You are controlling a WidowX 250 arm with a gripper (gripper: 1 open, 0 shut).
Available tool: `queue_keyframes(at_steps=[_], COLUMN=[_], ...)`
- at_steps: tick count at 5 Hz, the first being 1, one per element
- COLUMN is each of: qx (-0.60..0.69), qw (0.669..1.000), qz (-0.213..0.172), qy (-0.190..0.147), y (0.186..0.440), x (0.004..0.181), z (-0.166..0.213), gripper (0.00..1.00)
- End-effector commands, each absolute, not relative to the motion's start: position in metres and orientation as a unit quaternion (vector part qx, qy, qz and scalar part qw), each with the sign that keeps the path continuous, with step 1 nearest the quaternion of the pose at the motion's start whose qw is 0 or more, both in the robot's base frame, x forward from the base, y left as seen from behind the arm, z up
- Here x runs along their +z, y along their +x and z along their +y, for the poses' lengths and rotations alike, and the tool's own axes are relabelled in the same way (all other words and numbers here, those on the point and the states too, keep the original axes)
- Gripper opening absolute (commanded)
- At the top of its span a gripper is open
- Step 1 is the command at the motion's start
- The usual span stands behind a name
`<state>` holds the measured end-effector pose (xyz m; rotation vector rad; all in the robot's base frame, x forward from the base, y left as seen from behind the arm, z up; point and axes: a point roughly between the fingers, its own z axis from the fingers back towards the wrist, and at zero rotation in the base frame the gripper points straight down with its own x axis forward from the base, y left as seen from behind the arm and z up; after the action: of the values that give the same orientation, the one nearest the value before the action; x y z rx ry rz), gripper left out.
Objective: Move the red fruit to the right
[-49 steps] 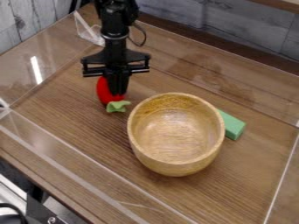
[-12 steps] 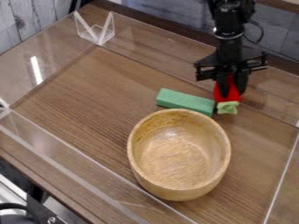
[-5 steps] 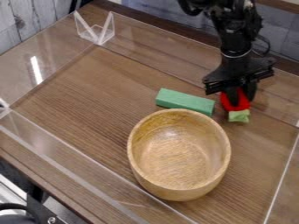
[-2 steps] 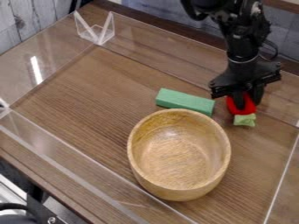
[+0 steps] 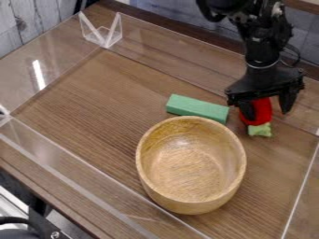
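Note:
The red fruit [image 5: 258, 112], a small strawberry with a light green cap, lies on the wooden table at the right, just right of the flat green block [image 5: 199, 108]. My gripper [image 5: 263, 99] points down over it and is open, its two fingers standing apart on either side of the strawberry. The fruit rests on the table between them. The black arm comes down from the top of the view.
A large wooden bowl [image 5: 189, 163] stands in front of the block, near the middle. Clear plastic walls [image 5: 303, 191] ring the table. A small clear stand [image 5: 100, 30] sits at the back left.
The gripper carried the strawberry far to the right and toward the front, then its fingers spread apart and let go of it. Block and bowl have also moved.

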<state>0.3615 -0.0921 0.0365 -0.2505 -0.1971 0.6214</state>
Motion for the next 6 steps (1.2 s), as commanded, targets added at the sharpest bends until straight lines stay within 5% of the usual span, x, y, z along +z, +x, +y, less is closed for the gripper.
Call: queue_keyframes(at_steps=[1, 3, 4, 5, 6], qx=[0.294, 0.301, 0.31, 0.307, 0.303], qw=[0.937, 0.934, 0.931, 0.933, 0.935], qz=[-0.128, -0.129, -0.129, -0.125, -0.122], qy=[-0.139, -0.144, -0.147, -0.143, -0.14], y=[0.371, 0.366, 0.362, 0.359, 0.356], x=[0.067, 0.077, 0.082, 0.079, 0.075], z=[-0.085, -0.087, -0.098, -0.09, -0.081], gripper=[1.0, 1.0, 0.0, 1.0, 1.0])
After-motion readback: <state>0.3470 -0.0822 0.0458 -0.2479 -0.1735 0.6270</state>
